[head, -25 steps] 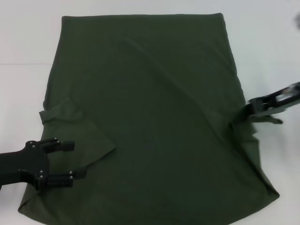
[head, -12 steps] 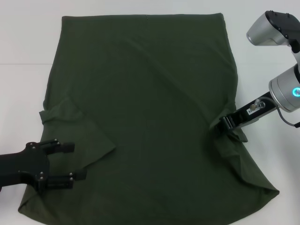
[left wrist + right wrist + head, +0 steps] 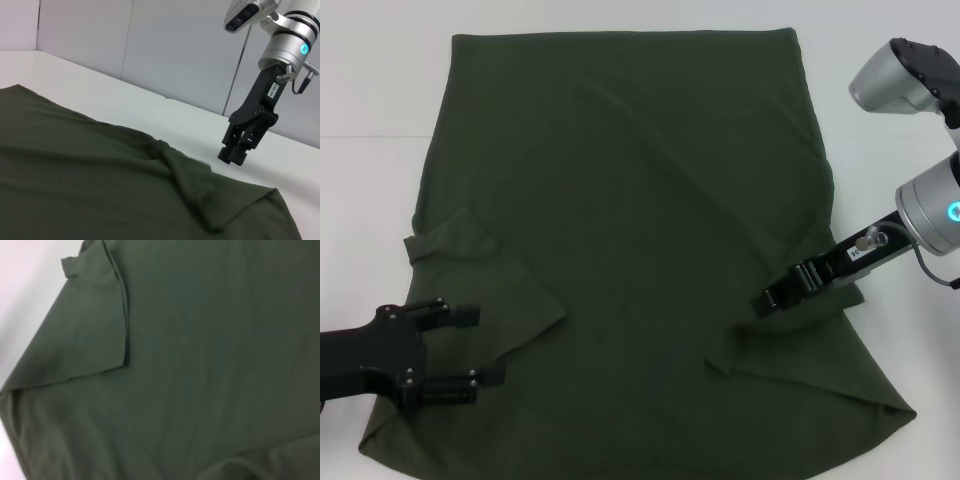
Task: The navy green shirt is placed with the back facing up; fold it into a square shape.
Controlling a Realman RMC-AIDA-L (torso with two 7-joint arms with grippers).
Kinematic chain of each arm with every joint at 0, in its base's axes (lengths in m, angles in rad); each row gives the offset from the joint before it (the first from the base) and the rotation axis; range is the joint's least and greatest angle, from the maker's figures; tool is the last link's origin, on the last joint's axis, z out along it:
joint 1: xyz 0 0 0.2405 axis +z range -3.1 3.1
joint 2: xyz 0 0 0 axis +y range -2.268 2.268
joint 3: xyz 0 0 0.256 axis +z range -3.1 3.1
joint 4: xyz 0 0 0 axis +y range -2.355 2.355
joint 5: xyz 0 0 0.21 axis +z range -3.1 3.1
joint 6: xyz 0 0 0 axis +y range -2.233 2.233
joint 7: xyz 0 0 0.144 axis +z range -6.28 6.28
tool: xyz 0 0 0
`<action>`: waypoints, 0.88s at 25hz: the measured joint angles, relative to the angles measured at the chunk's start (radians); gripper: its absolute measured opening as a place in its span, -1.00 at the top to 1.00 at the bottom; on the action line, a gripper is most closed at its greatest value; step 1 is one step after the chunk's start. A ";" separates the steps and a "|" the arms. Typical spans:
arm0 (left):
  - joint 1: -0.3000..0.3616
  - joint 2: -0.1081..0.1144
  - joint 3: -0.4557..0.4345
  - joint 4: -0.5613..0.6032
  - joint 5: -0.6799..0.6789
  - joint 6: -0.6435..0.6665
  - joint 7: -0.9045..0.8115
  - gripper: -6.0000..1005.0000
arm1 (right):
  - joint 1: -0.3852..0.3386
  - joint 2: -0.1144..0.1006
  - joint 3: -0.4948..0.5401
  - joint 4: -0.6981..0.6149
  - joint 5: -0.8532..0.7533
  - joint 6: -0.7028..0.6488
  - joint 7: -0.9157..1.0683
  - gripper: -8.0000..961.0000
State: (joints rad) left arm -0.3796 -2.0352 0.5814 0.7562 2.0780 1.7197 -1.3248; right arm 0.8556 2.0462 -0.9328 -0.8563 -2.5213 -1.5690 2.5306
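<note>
Right gripper hanging over the navy green shirt — partly open, sleeve folded inward; left gripper spread, sitting at shirt's left edge.

Bare table rims the shirt
Table lies open along its far and side edges (shirt covers the middle).

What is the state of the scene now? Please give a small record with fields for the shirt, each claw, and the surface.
shirt: navy green shirt lies spread on the table, plain side up
left sleeve: folded in over the body
right sleeve: folded in over the body beside the right claw
left claw: left claw open, over the near left part of the shirt
right claw: right claw at the right sleeve; in the left wrist view it appears partly open and apart from the cloth
surface: white table
</note>
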 joint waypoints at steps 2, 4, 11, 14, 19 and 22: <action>0.001 -0.001 0.000 0.000 -0.001 0.000 0.001 -0.74 | -0.013 -0.004 0.002 0.001 0.030 -0.004 -0.001 0.09; 0.001 -0.002 0.000 0.000 -0.003 0.000 0.001 -0.75 | -0.032 -0.013 0.008 0.001 0.077 -0.005 -0.004 0.01; 0.000 -0.002 -0.020 0.000 -0.005 0.001 0.000 -0.75 | -0.164 -0.047 0.226 0.089 0.314 -0.027 -0.106 -0.28; -0.002 -0.002 -0.027 -0.004 -0.005 0.004 0.000 -0.75 | -0.247 -0.078 0.360 0.244 0.455 -0.032 -0.224 -0.44; -0.001 -0.008 -0.028 -0.003 -0.006 0.004 0.000 -0.75 | -0.394 -0.098 0.518 0.456 0.627 0.011 -0.435 -0.66; 0.000 -0.009 -0.028 -0.002 -0.006 0.002 0.001 -0.75 | -0.450 -0.085 0.539 0.466 0.639 0.055 -0.454 -0.75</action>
State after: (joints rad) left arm -0.3793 -2.0446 0.5536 0.7538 2.0722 1.7217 -1.3237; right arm 0.4061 1.9614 -0.3936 -0.3900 -1.8828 -1.5142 2.0767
